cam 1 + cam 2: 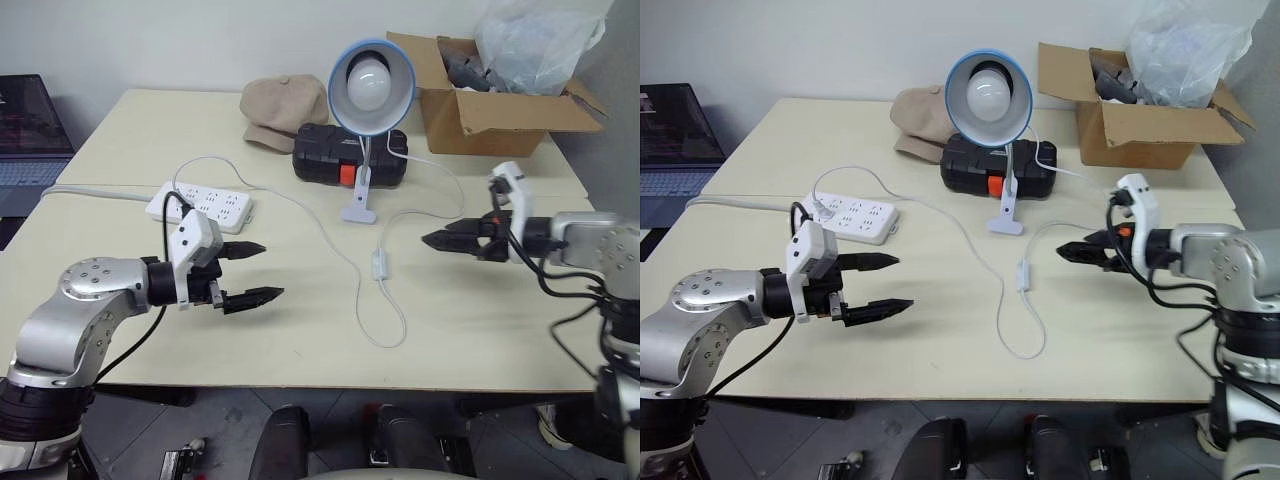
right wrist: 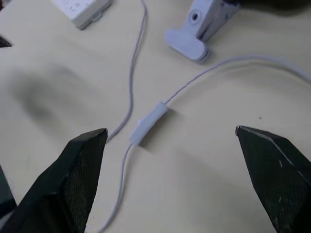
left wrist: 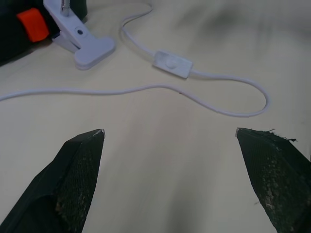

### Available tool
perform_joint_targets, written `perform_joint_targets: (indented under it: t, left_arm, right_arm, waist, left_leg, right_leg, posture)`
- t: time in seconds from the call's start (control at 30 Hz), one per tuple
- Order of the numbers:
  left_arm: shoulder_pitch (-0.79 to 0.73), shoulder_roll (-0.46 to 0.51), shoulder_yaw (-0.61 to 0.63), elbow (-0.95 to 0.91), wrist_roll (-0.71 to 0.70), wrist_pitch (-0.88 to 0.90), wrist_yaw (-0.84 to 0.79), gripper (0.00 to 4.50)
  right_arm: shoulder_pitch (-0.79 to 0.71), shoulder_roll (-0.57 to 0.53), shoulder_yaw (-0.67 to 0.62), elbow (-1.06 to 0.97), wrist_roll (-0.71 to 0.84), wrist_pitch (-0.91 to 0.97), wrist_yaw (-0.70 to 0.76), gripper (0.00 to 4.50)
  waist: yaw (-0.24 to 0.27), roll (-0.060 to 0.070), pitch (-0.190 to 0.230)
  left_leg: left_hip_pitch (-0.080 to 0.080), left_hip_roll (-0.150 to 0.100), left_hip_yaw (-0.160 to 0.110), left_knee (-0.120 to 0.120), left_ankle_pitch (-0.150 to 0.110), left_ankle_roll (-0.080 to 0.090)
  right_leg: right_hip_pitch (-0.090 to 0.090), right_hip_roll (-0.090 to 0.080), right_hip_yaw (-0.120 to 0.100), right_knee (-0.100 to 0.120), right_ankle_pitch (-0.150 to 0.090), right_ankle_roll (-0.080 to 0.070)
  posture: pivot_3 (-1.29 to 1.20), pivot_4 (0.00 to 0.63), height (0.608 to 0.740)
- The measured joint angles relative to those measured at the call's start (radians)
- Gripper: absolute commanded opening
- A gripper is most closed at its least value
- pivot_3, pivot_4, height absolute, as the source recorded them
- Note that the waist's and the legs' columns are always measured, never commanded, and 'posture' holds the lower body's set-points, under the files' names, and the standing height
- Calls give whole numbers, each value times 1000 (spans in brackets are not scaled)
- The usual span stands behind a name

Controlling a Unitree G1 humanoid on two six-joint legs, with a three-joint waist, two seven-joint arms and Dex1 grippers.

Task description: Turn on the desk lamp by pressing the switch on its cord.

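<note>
The switch [image 1: 380, 264] lies untouched on your worktop [image 1: 480, 320].
Your left gripper [image 1: 252, 272] and right gripper [image 1: 440, 241] flank it, fingers wide apart, seemingly empty.

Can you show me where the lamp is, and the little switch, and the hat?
desk lamp [image 1: 371, 85], left eye view, on its white bulb.
switch [image 1: 380, 264], left eye view, middle of its body.
hat [image 1: 283, 106], left eye view, on its crown.

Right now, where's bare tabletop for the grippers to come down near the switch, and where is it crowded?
Free: the strip between the left gripper and the cord; also between the switch and the right gripper. The table front right is bare. Crowded: the back, with power strip, hat, black case, desk lamp, cardboard box.
</note>
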Motion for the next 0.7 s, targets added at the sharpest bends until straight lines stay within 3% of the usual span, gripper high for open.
perform_joint_targets:
  t: [0.13, 0.33, 0.7]
  left_arm:
    - [-5, -1, -28, -27, -3, 0, -9, 4500]
    - [-6, -11, -72, -32, 23, -11, -4, 4500]
    - [-5, -35, -86, -36, 41, -22, 4, 4500]
  right_arm:
    - [-75, 161, -9, 104, -27, 143, -120, 4422]
    - [-144, 278, -4, 253, -100, 123, -211, 4422]
    - [-227, 348, 32, 464, -158, 65, -228, 4422]
  waist:
    - [0, 0, 0]
    - [-1, 0, 0]
    - [-4, 0, 0]
  left_leg:
    - [-3, 0, 3, 0, 0, 0]
    - [-10, 0, 8, 1, 0, 0]
    - [-11, 1, 9, 1, 0, 1]
  right_leg:
    - [-5, 0, 4, 1, 0, 0]
    - [-14, 2, 9, 2, 2, 3]
    - [-15, 3, 9, 2, 3, 4]
  posture:
    - [0, 150, 740]
    - [0, 150, 740]
    - [0, 150, 740]
